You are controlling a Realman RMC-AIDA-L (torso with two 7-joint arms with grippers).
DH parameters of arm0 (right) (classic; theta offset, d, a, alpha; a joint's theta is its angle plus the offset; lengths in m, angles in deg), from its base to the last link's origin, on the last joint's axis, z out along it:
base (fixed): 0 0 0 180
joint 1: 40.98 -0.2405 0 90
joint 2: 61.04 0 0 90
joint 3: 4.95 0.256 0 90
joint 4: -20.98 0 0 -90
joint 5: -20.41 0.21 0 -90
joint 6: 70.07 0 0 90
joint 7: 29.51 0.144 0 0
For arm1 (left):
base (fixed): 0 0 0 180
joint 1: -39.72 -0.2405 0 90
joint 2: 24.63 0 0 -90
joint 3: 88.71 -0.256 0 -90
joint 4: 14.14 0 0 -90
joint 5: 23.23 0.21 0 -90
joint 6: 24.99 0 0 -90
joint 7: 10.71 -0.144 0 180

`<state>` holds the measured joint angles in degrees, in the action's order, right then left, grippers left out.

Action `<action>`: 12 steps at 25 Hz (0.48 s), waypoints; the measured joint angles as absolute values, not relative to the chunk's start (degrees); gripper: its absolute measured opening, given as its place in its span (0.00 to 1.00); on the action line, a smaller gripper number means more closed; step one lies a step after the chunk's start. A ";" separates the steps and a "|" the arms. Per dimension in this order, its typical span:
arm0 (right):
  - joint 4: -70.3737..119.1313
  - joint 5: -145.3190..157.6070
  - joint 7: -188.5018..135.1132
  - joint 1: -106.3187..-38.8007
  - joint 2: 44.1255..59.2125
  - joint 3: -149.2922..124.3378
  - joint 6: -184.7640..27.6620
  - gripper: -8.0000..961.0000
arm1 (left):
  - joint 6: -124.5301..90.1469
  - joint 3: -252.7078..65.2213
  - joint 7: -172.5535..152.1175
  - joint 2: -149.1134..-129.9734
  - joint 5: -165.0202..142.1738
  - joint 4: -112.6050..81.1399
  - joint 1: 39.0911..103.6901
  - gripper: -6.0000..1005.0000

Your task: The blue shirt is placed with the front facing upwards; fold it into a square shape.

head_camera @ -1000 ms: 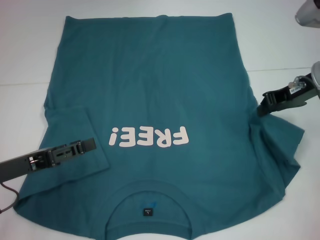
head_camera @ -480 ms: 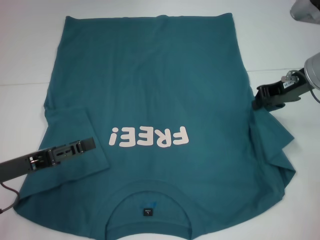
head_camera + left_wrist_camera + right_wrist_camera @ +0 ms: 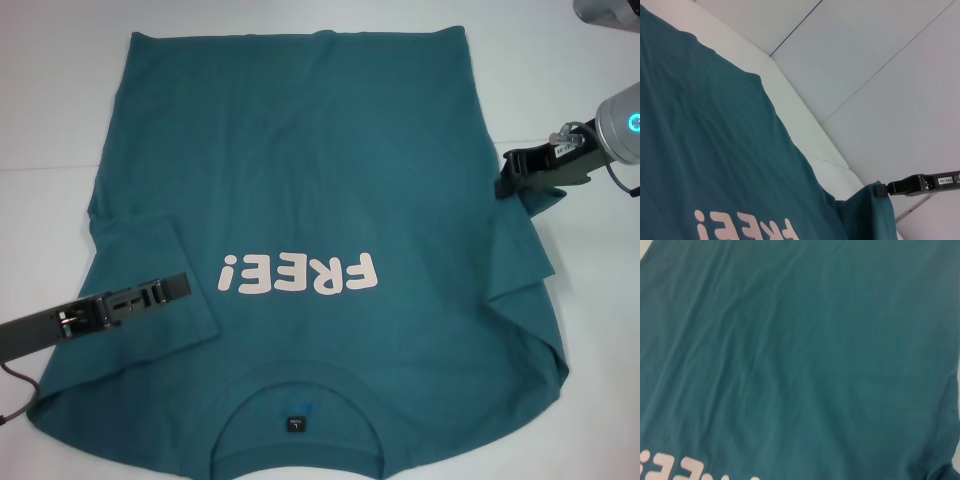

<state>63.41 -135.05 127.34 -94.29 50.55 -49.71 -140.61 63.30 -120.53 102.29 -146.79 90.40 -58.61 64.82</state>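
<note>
A: Where's the blue shirt [image 3: 300, 180]?

B: Flat on the white tabletop [image 3: 50, 110], front up, "FREE!" lettering [image 3: 300, 274] reading toward the robot, collar [image 3: 297, 420] at the near edge, hem far. Long axis runs near-to-far.

A: Right claw [image 3: 512, 178]?

B: Pinched on the right sleeve [image 3: 525, 250], held up off the tabletop just beside the shirt's right edge. Body of the shirt lies to its left, so I'd judge the fold goes inward, across toward the lettering.

A: Left claw [image 3: 178, 287]?

B: Hovering well above the left sleeve [image 3: 150, 290], which is already turned in onto the body. Can't tell if it's open or closed.

A: Room?

B: Plenty of bare tabletop on the right & far side. Right arm's the nearer one for that sleeve. Risk, imo: cloth hangs in loose folds under the claw and may land bunched.
</note>
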 joint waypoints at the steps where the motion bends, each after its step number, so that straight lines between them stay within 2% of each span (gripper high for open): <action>1: 63.37 -135.05 127.65 -94.31 50.57 -49.72 -140.33 0.01 | 63.21 -120.52 102.30 -146.79 90.40 -58.61 64.84 0.72; 12: 60.73 -135.42 128.20 -94.93 50.76 -52.20 -137.36 0.01 | 63.06 -120.52 102.31 -146.79 90.41 -58.52 65.06 0.72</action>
